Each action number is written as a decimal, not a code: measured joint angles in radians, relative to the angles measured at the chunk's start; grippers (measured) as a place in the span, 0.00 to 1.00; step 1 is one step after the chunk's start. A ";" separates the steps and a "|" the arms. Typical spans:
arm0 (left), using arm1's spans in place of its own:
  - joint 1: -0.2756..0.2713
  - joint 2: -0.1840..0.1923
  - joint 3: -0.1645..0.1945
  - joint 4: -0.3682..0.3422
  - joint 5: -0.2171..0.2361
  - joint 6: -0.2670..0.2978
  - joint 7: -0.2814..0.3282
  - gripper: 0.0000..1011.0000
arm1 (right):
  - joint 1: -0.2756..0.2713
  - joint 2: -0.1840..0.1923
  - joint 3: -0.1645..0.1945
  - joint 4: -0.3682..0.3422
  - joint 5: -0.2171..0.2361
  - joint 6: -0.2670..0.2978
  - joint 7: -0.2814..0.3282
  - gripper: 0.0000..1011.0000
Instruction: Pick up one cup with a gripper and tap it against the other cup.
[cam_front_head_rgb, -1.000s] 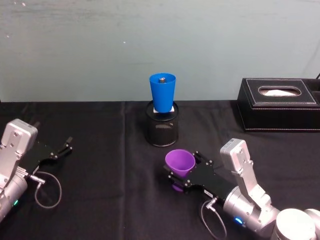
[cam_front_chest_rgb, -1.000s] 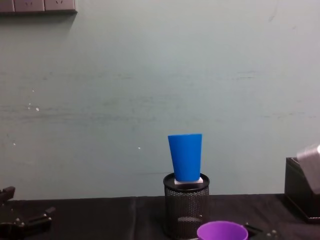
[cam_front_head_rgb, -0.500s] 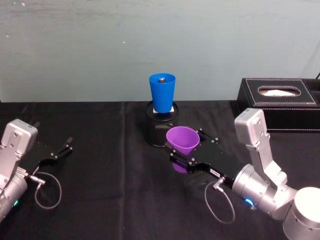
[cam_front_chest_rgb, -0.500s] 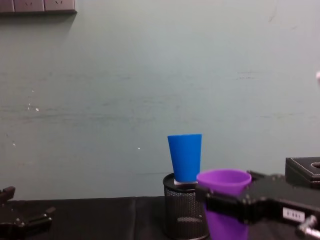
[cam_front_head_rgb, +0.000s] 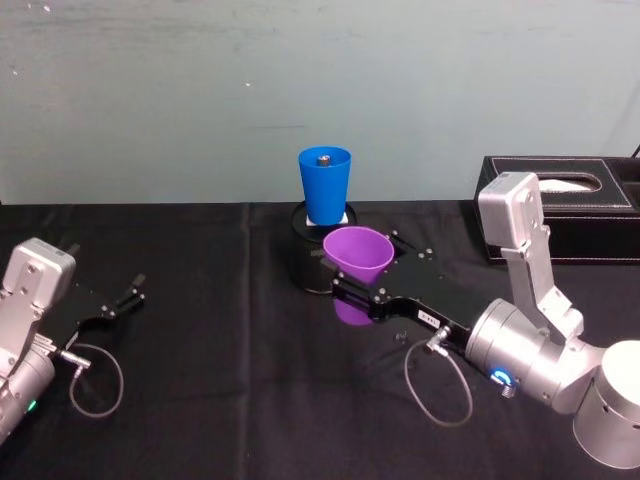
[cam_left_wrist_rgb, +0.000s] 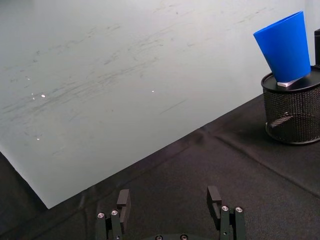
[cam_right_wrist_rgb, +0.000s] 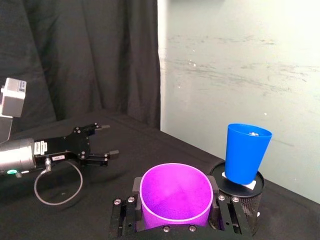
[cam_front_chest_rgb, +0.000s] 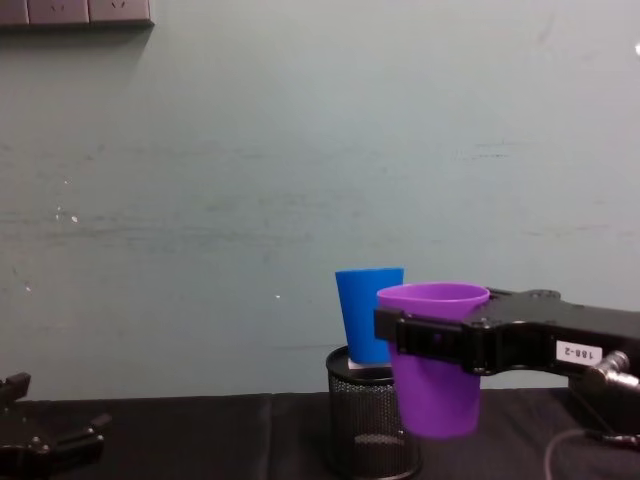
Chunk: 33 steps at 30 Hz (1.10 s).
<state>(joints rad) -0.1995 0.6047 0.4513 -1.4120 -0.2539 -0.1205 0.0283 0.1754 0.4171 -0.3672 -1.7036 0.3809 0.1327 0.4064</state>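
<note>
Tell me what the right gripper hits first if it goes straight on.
Probably the black mesh holder under the blue cup: the right gripper, shut on the purple cup, points just past its side. Depth is unclear; it may only graze.

Soft, even light. The wall (cam_right_wrist_rgb: 280, 30) washes out bright. The black cloth (cam_front_head_rgb: 220, 400) swallows shadows, and the purple cup (cam_right_wrist_rgb: 175, 195) glows.

Right gripper (cam_front_head_rgb: 365, 272): black, flat-jawed, screw-studded, white "188-2" label (cam_front_chest_rgb: 578, 352); behind it, silver-grey arm (cam_front_head_rgb: 530, 350), glowing blue ring (cam_front_head_rgb: 497, 378), looped grey cable (cam_front_head_rgb: 437, 385).

blue cup (cam_front_head_rgb: 325, 187) atop mesh holder (cam_front_head_rgb: 305, 262) mid-table, tissue box (cam_front_head_rgb: 600, 225) right, bare table (cam_front_head_rgb: 205, 335) left
</note>
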 joint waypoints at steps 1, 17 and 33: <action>0.000 0.000 0.000 0.000 0.000 0.000 0.000 0.99 | 0.001 0.001 -0.001 -0.001 0.002 0.002 -0.001 0.73; 0.000 0.000 0.000 0.000 0.000 0.000 0.000 0.99 | 0.002 0.004 -0.005 -0.003 0.008 0.009 -0.004 0.73; 0.000 0.000 0.000 0.000 0.000 0.000 0.000 0.99 | 0.002 0.003 -0.004 -0.002 0.006 0.006 -0.005 0.73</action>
<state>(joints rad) -0.1995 0.6047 0.4514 -1.4120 -0.2539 -0.1205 0.0283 0.1772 0.4197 -0.3716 -1.7057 0.3873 0.1391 0.4016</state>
